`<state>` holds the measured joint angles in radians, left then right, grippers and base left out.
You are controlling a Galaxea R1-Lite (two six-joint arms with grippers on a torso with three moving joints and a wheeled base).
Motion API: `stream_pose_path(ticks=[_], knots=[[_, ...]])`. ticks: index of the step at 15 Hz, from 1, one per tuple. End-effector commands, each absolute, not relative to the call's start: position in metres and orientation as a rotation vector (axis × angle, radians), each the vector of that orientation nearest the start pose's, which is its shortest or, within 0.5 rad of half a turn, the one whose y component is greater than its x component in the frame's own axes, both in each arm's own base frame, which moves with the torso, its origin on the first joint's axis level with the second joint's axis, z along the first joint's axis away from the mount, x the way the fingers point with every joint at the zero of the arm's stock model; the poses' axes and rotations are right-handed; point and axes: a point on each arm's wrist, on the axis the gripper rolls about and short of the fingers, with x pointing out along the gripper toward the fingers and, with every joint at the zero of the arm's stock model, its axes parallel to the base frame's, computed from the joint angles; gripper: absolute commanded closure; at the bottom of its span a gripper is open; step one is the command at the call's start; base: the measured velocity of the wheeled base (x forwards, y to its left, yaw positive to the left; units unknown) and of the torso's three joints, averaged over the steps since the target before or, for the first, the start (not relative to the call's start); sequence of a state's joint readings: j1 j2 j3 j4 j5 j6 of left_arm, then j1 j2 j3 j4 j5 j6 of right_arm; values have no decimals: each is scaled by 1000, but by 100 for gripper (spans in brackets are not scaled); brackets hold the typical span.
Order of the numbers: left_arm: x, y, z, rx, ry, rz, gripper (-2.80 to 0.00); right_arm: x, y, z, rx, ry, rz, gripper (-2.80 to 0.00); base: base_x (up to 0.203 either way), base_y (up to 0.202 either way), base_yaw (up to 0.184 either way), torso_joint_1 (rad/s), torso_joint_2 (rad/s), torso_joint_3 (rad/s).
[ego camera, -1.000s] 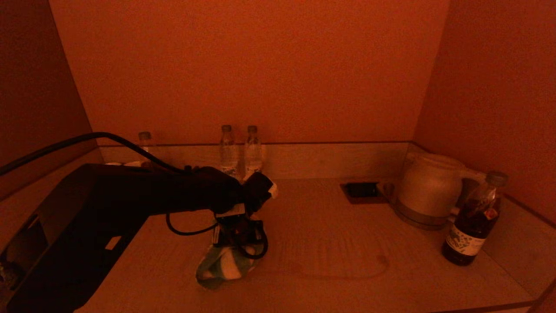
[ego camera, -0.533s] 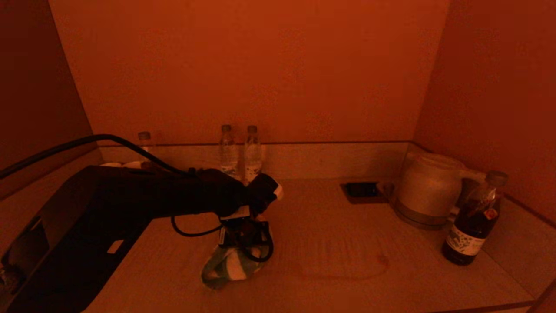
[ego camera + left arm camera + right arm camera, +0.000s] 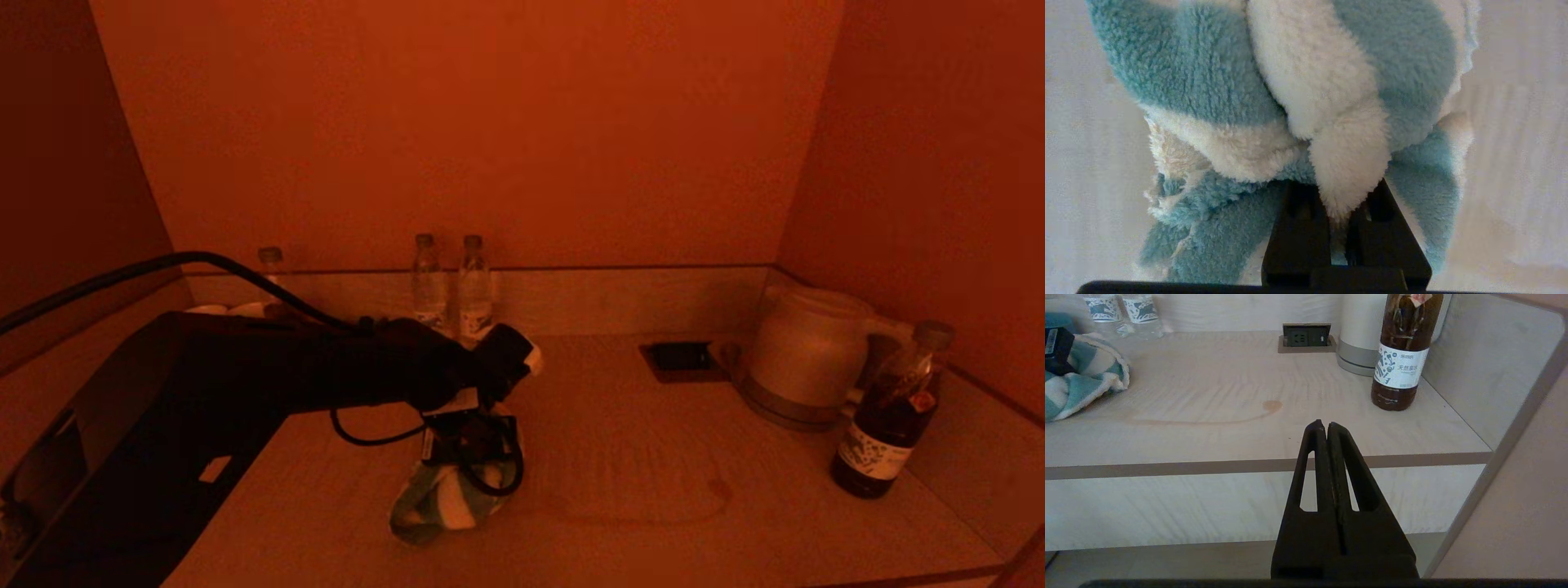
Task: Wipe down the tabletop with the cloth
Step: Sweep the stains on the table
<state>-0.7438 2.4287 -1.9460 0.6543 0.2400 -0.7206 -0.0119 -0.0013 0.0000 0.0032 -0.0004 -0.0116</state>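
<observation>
My left gripper (image 3: 464,456) is shut on a fluffy blue-and-white striped cloth (image 3: 441,505) and presses it on the pale wooden tabletop (image 3: 620,425), left of centre. In the left wrist view the cloth (image 3: 1290,102) bulges round the gripper (image 3: 1337,204), with a white fold pinched between the jaws. A brown curved stain (image 3: 653,513) with a round blot (image 3: 1272,406) lies on the tabletop right of the cloth (image 3: 1081,384). My right gripper (image 3: 1326,425) is shut and empty, parked in front of the table's front edge, out of the head view.
Two water bottles (image 3: 449,286) and a third (image 3: 271,273) stand at the back wall. A kettle (image 3: 804,355), a dark drink bottle (image 3: 890,416) and a recessed socket (image 3: 682,359) are at the right. Walls close in on both sides.
My left gripper has dragged the cloth a little to the right across the tabletop, toward the stain. The right arm has not moved.
</observation>
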Motion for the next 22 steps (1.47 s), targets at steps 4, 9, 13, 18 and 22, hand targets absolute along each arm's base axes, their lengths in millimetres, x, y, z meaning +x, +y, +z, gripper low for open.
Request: stream_pose_path(ticks=[4, 9, 13, 18, 22], knots=[[336, -310, 104, -118, 1060, -84, 0, -23, 0, 75, -12, 3, -12, 0, 0, 0, 0, 0, 0, 0], [331, -307, 126, -144, 1024, -104, 0, -23, 0, 75, -12, 3, -12, 0, 0, 0, 0, 0, 0, 0], [329, -288, 152, -180, 994, -89, 0, -23, 0, 75, -12, 3, -12, 0, 0, 0, 0, 0, 0, 0], [332, -246, 158, -198, 1009, 5, 0, -23, 0, 75, -12, 3, -12, 0, 0, 0, 0, 0, 0, 0], [339, -194, 145, -207, 1072, 147, 0, -23, 0, 75, -12, 3, -12, 0, 0, 0, 0, 0, 0, 0]])
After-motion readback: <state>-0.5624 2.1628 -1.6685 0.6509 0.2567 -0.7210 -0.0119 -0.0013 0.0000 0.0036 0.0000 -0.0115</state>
